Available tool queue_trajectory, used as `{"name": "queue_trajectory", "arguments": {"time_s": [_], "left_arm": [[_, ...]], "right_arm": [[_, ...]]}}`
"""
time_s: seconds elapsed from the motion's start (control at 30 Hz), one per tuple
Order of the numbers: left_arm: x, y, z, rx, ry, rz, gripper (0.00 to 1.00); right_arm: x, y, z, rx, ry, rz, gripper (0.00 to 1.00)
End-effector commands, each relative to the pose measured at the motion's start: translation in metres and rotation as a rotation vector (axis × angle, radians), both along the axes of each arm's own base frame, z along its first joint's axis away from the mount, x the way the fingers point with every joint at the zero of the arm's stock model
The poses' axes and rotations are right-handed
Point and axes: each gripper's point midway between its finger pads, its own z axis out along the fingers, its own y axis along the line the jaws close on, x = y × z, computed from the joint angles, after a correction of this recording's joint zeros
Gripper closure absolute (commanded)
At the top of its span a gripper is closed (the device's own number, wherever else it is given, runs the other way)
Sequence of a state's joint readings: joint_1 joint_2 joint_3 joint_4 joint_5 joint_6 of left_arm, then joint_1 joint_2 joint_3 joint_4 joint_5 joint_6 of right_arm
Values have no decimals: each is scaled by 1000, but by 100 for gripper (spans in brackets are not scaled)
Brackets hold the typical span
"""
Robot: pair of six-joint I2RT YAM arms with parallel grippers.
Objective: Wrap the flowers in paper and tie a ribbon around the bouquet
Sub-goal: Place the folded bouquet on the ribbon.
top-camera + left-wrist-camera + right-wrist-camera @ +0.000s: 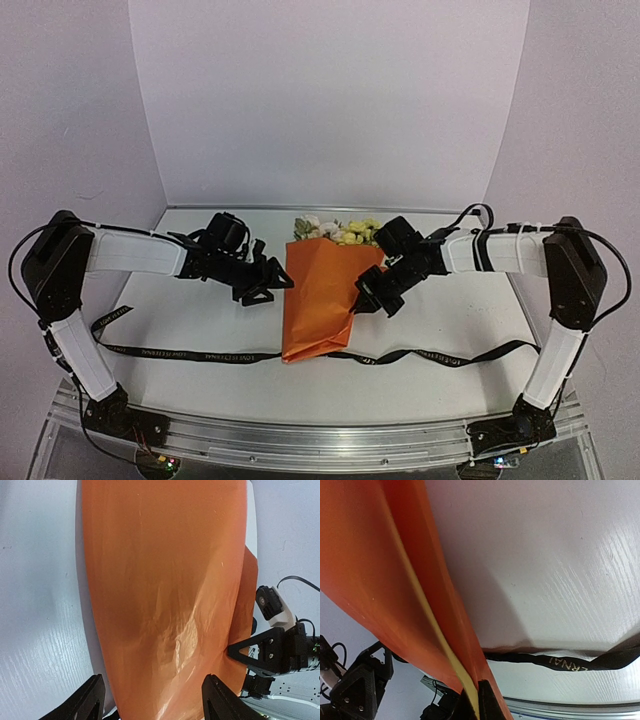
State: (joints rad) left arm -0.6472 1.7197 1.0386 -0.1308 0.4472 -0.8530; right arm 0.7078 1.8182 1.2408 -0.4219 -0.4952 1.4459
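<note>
Right fingers clamp the paper at its edge. Left fingers gape wide at its opposite side. Ribbon lies across the counter underneath.

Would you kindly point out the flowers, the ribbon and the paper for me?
flowers (340,232), top view, on the yellow blooms.
ribbon (200,354), top view, on its left stretch.
paper (320,300), top view, on its orange middle.

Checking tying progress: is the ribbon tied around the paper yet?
No, the ribbon lies loose on the table, passing under the paper.
</note>
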Motion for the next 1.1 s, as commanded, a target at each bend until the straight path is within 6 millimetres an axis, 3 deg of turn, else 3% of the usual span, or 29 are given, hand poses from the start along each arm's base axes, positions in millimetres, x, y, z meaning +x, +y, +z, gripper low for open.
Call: {"name": "queue_trajectory", "arguments": {"time_s": [0.0, 0.2, 0.63, 0.83, 0.9, 1.07], "left_arm": [[0, 5, 15, -22, -27, 28, 31], [-2, 9, 12, -15, -24, 37, 31], [-5, 17, 15, -2, -23, 67, 31], [-3, 52, 10, 53, 3, 227, 29], [-2, 74, 4, 73, 29, 321, 28], [-12, 143, -9, 189, 81, 601, 20]], "right_arm": [[-16, 10, 14, 48, -34, 14, 100], [-39, 14, 4, 38, -28, 42, 100], [-63, 4, -2, 25, -47, 53, 100], [-70, -1, -11, 3, -49, 73, 99], [-72, -5, -17, -15, -57, 84, 89], [-75, -18, -22, -56, -113, 130, 48]]}}
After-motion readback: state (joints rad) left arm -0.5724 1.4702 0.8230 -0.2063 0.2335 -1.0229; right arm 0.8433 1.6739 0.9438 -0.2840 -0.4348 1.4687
